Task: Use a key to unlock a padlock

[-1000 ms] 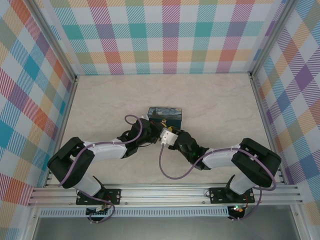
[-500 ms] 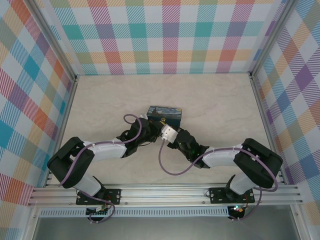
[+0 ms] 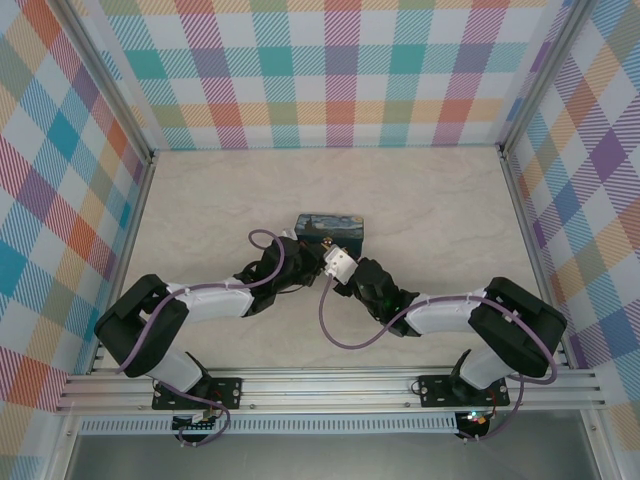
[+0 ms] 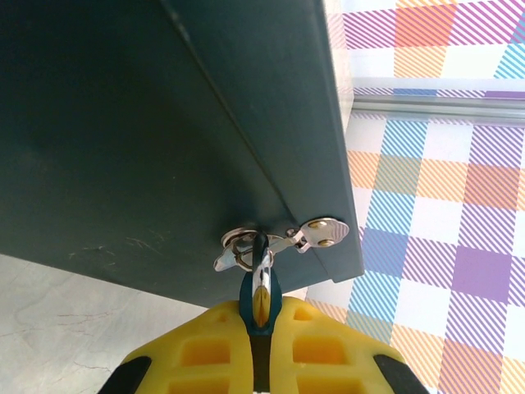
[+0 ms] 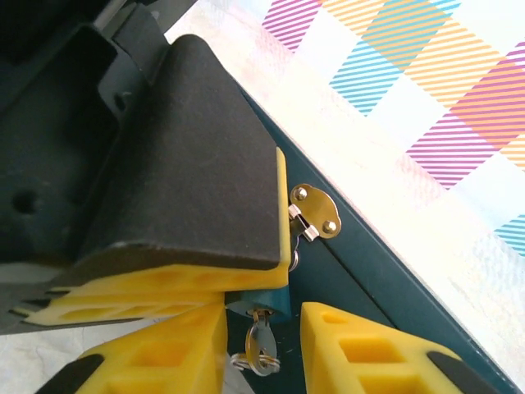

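Bench: the pale marbled bench (image 3: 430, 200) carries one blue painted box (image 3: 330, 226), about midway between its near and far edges and about centred from left to right.
Arms: the left arm (image 3: 200, 300) and the right arm (image 3: 450, 315) both reach inward from the near edge, elbows out, their wrists meeting at the box's near face.
Left claw: the left claw (image 4: 261, 305) is pressed together on the padlock (image 4: 261, 286), pinching it just below the hasp (image 4: 316, 232) on the box's dark side.
Right claw: the right claw (image 5: 264, 322) is spread, with a yellow finger on either side of the key (image 5: 261, 338) and neither appearing to touch it.
Padlock: it hangs at the hasp with its thin loop through the fitting, and by all appearances it is locked.
Key: it juts from the padlock's underside with a small ring (image 5: 246, 361) at its head, seemingly already seated in the keyway.
Progress: insertion looks done, while the turn and the freeing of the shackle look left to do.
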Available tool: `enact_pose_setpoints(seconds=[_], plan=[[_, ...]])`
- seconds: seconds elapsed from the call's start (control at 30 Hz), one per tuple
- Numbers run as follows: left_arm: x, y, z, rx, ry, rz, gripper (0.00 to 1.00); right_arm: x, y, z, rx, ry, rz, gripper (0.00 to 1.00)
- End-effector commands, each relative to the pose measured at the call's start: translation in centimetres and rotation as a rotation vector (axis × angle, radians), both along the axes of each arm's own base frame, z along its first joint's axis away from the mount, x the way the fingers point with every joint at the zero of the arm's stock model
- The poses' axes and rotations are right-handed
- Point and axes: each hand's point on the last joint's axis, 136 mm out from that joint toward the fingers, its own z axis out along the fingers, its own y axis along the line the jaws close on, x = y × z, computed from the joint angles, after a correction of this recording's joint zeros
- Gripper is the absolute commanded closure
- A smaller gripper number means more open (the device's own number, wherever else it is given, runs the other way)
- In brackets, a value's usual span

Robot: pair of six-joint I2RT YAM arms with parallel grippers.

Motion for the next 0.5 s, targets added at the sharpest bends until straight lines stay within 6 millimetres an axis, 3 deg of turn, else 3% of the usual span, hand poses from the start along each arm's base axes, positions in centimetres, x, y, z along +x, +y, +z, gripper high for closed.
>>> enact_pose_setpoints(seconds=[0.0, 0.27, 0.47], plan=[[-0.2, -0.2, 2.0, -0.055, -0.039, -0.006, 1.00, -0.1, -0.3, 0.6, -0.005, -0.058, 0.010, 0.67], [-0.3, -0.4, 2.1, -0.056, -0.039, -0.019, 1.00, -0.4, -0.2, 0.8, 0.016, -0.047, 0.022, 0.75], [-0.4, -0.2, 1.8, -0.050, -0.035, -0.016, 1.00, -0.1, 0.3, 1.6, 0.031, -0.067, 0.023, 0.72]])
